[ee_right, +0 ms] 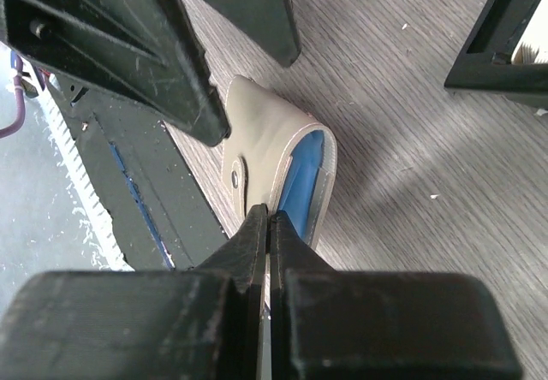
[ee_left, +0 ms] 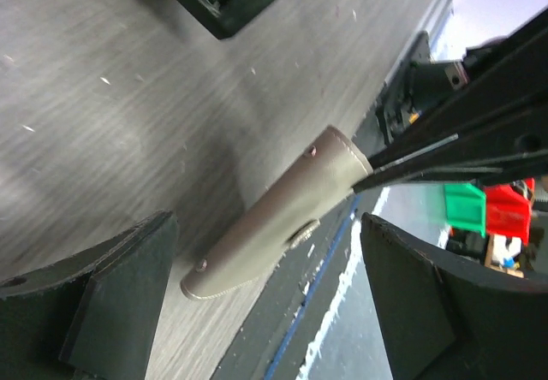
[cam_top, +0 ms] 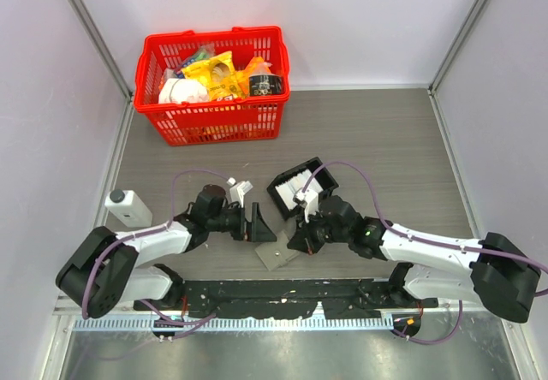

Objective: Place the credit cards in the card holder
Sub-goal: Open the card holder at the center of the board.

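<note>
Close to the 6 o'clock edge of the surface [cam_top: 368, 140], the card holder [cam_top: 276, 253] lies part open, its blue pocket showing. At its 2 o'clock the right hand [ee_right: 265, 217] is pinched tight on the holder's edge [ee_right: 267, 329], fingertips at the pocket's mouth. At 11 o'clock the left hand [cam_top: 259, 224] gapes wide, gripping nothing. Beyond, at 1 o'clock, a black tray [cam_top: 287, 193] holds white cards [cam_top: 295, 181]. A red basket [cam_top: 214, 119] stands far back at 11 o'clock.

card holder [ee_right: 265, 132] matt, leather-look, stitched edge; snaps [ee_left: 301, 236] look metal. table [cam_top: 368, 140] matt grey woodgrain, bit scuffed. basket [cam_top: 214, 123] glossy red plastic
</note>
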Action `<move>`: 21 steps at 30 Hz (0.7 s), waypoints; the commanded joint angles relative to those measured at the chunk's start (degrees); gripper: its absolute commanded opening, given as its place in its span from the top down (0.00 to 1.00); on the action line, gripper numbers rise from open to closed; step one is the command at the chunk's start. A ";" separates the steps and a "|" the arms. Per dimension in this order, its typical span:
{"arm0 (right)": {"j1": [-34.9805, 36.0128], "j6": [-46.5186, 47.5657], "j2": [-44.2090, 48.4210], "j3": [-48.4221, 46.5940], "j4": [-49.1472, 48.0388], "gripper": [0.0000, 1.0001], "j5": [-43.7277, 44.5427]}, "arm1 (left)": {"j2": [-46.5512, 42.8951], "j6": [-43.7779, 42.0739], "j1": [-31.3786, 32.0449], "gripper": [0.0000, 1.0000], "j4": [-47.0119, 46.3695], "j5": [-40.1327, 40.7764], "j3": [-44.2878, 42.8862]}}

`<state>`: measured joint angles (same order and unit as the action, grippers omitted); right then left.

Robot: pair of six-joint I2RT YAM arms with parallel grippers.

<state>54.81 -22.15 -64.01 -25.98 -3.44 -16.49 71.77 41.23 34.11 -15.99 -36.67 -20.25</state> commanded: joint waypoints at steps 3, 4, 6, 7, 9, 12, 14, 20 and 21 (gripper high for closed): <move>0.30 3.61 3.01 -1.54 -1.65 0.99 0.49 | 0.74 1.66 0.26 0.11 -9.94 -10.17 2.58; 0.21 3.52 3.10 -1.36 -2.00 0.99 0.49 | 1.44 1.66 0.26 0.11 -10.37 -10.62 2.67; 0.30 3.34 3.10 -1.01 -2.97 0.99 0.58 | 3.45 1.66 0.52 0.17 -11.25 -11.84 2.32; 0.30 3.26 3.01 -0.92 -3.32 0.99 0.76 | 4.42 1.74 0.78 0.20 -11.52 -11.94 1.89; 0.21 3.43 2.84 -0.83 -3.41 0.99 1.63 | 6.36 2.18 1.40 0.30 -12.92 -12.11 1.36; 0.21 3.08 2.66 -0.57 -3.50 0.99 2.60 | 8.03 3.06 1.75 0.38 -14.68 -11.85 1.09; 0.21 2.99 2.57 -0.30 -3.50 0.99 3.39 | 8.13 2.89 1.75 0.48 -14.16 -10.98 1.00; 0.21 0.62 2.31 -0.04 -0.97 0.98 9.45 | 7.95 0.87 1.84 0.69 -7.94 -7.55 -0.22; 0.21 -0.60 2.05 -0.91 0.53 0.95 12.16 | 8.04 0.43 1.84 0.73 -6.00 -6.33 -0.84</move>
<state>54.92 -20.21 -62.24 -25.47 -3.03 -12.08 79.81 43.20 35.59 -25.93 -45.43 -18.48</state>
